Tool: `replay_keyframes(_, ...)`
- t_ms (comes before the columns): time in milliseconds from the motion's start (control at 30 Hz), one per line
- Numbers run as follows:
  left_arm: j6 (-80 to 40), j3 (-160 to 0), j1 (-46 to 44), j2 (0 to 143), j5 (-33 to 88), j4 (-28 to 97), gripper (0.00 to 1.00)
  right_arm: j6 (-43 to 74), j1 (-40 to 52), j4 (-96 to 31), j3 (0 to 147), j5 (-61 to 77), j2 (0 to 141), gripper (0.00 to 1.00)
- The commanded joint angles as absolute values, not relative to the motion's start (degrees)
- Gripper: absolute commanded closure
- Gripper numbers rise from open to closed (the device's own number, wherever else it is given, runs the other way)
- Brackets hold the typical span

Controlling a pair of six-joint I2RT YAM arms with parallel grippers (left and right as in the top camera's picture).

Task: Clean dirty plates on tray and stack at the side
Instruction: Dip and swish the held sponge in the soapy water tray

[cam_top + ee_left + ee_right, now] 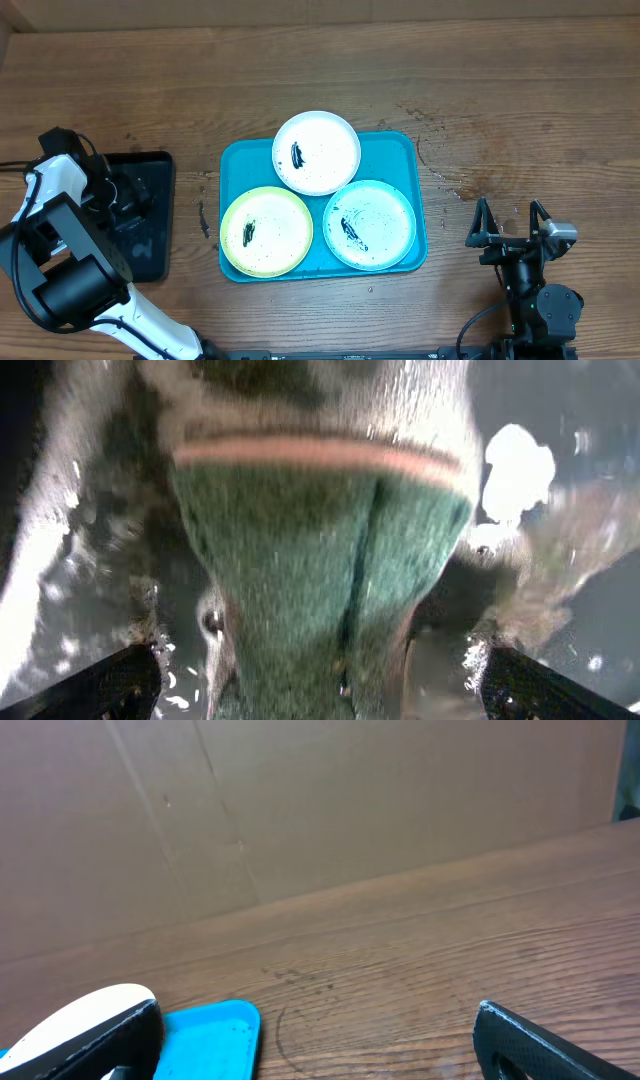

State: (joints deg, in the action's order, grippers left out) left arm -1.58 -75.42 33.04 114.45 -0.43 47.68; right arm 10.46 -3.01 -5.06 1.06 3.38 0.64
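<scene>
The three small round dirty plates all lie inside the large turquoise-blue rectangular plastic tray (403, 150). The white plate (316, 152) is at the tray's far edge and overhangs its rim slightly. The yellow-green rimmed plate (266, 231) is at the near left and the pale mint-green rimmed plate (369, 225) at the near right. Each rim touches or nearly touches its neighbour's. Every plate shows a black smear on its face, and the two near plates are also speckled with dark flecks. Judging from this, no plate has been cleaned, none has left the tray, and no stack exists beside it, so the whole job remains. To the left of the tray, well apart from it on the brown wooden tabletop (500, 90), sits a smaller black rectangular tray (160, 240) with the left arm over it. The left wrist view shows the left gripper (330, 680) spread wide, with a green scouring sponge with a pale backing (320, 580) lying wet between its jaws. There are gaps on both sides, so it holds nothing. To the right of the tray, near its near right corner, the right gripper (510, 228) hovers over bare wood, fully open and empty. The likely first step is closing on the sponge.
</scene>
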Motion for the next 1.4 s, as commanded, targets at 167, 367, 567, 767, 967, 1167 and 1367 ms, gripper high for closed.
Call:
replay_keyframes(167,-3.03,-75.44,32.97,115.39,0.25,49.54,0.86,10.00,-3.36,-4.64,0.47,2.66,0.45,0.00)
replay_keyframes(367,-2.98,-75.44,32.97,115.39,-0.01,48.05,0.43,10.00,-3.36,-4.64,0.47,2.66,0.45,0.00)
replay_keyframes(567,-3.01,-75.44,32.97,115.39,0.01,44.56,0.00,10.00,-3.36,-4.64,0.47,2.66,0.45,0.00)
replay_keyframes(767,-2.98,-75.44,32.97,115.39,-0.01,43.00,0.00,10.00,-3.36,-4.64,0.47,2.66,0.45,0.00)
replay_keyframes(967,-3.01,-75.44,32.97,115.39,-0.01,43.05,0.38,10.00,-3.36,-4.64,0.47,2.66,0.45,0.00)
replay_keyframes(1167,-3.05,-76.34,32.97,115.37,0.01,43.05,0.95,10.00,-3.36,-4.64,0.47,2.66,0.45,0.00)
replay_keyframes(1367,-4.54,-80.77,32.97,115.35,0.03,46.98,0.96,10.00,-3.36,-4.64,0.47,2.66,0.45,0.00)
